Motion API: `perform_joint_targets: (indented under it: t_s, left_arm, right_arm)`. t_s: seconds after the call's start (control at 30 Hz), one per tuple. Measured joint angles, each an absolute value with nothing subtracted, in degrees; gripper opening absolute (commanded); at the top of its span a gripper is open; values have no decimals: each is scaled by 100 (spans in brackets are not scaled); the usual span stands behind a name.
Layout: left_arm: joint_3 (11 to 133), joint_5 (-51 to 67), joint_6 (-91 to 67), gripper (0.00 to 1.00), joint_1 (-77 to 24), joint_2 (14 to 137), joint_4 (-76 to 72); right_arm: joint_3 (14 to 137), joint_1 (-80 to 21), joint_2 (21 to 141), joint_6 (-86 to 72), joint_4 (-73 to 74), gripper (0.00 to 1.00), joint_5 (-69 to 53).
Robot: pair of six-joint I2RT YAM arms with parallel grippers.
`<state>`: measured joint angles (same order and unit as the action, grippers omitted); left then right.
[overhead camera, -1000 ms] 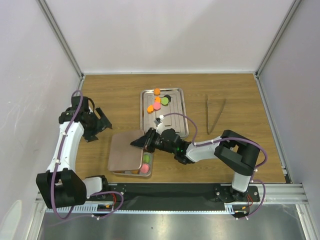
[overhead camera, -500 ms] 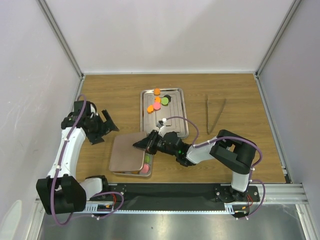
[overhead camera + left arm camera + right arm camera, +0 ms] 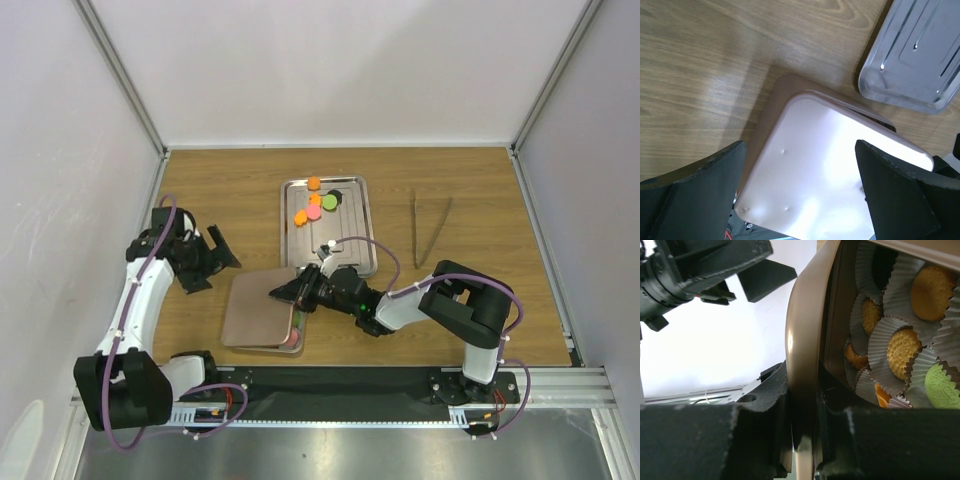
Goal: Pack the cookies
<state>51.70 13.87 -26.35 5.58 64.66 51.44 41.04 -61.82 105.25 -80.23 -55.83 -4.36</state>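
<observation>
Right tool (image 3: 300,291) nearly closed, pinching right edge of tan lid (image 3: 255,310). Lid covers most of box (image 3: 300,338); seemingly raised on gripped side, hard to confirm from above. Left tool (image 3: 207,258) spread wide, holding nothing, hovering left of lid above table (image 3: 220,190). Loose cookies (image 3: 316,204), orange, pink, green and black, at far end of steel tray (image 3: 350,240). More inside box, seated in white paper cups (image 3: 880,330); orange and green visible. Tongs (image 3: 430,228) lying right of tray, apart.
</observation>
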Motion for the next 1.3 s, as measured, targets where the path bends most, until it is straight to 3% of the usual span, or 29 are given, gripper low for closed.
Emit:
perform_joint_targets:
  t_s: [0.3,1.3]
  left_arm:
    - [4869,1441,-2582,98,558,6466,5050]
    - [4519,1568,-2600,96,187,6523,4639]
  right_arm:
    - [3879,-6154,10525,-8108,-5774,33,-429]
    - [2521,-5867,9292,-8101,-5590,37,-130]
